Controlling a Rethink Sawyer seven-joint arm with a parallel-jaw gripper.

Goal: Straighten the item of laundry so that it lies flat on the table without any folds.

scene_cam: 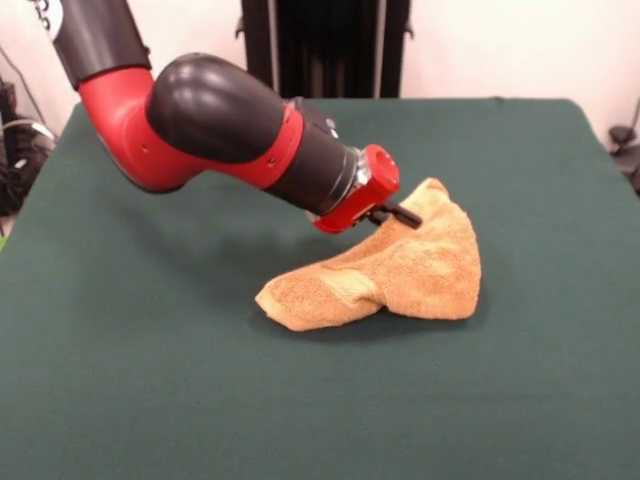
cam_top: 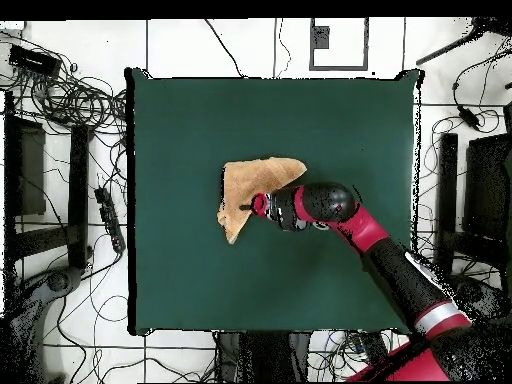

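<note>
Towel (scene_cam: 400, 275) sits near the middle of the table (scene_cam: 150, 400), bunched into a rough triangle with one corner peaked up. In the overhead view it reads as a folded wedge (cam_top: 252, 188), doubled over on itself, well clear of every table (cam_top: 180, 280) edge.

Gripper (scene_cam: 400, 215) is at the raised peak of the towel, arm reaching in low and at a slant. Dark fingertips bite the cloth there; they are pinching it, not only resting against it. Overhead, the gripper (cam_top: 250, 207) sits over the towel's base-side edge.

Handling, as judgement: terry cloth, light, limp, no stiffness to speak of. It will drape and drag, not slide as a sheet. The felt-like covering probably grips it, so a pull along the surface may roll it instead of spreading it. Not fragile.

Where to hold: take a corner or the flat woven band visible on the low lobe nearest the camera in the front view; a thin edge pinches better than the thick pile. Lift enough to let the fold fall open, then lay it away from the fold.

Room: plenty of bare green on all sides of the towel. No other objects on the table.
</note>
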